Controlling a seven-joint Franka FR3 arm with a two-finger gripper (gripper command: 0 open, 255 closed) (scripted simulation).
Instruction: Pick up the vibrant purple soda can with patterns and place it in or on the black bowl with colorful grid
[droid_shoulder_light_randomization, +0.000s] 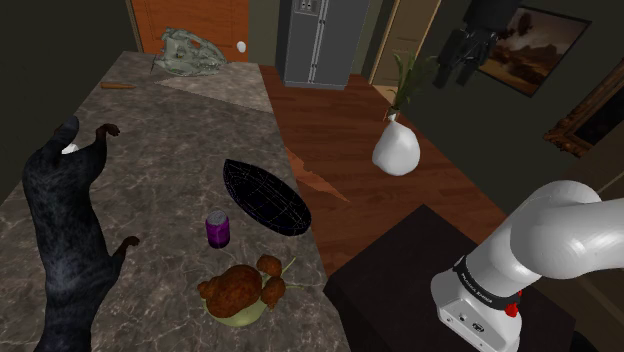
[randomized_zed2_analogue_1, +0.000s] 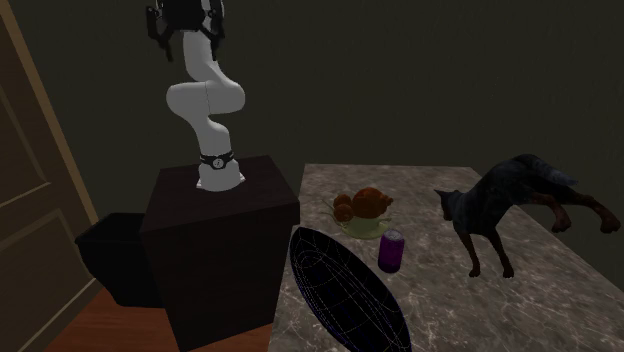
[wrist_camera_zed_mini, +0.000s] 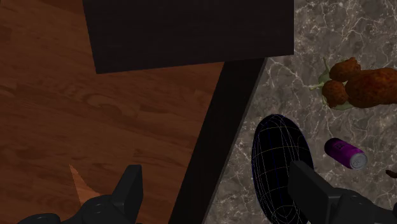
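Note:
The purple soda can stands upright on the marble table, just beside the black bowl with a thin coloured grid. In the second exterior view the can is right of the bowl. My gripper hangs high in the air, off the table and far from both. In the wrist view the gripper is open, with wooden floor and the table's edge between its fingers. The bowl and can lie beyond the other finger.
A plate of roast chicken sits close to the can near the table's front edge. A black dog figure stretches along the shoulder view's left. A skull-like object lies at the far end. A white vase stands on the floor, and the dark stand is beside the table.

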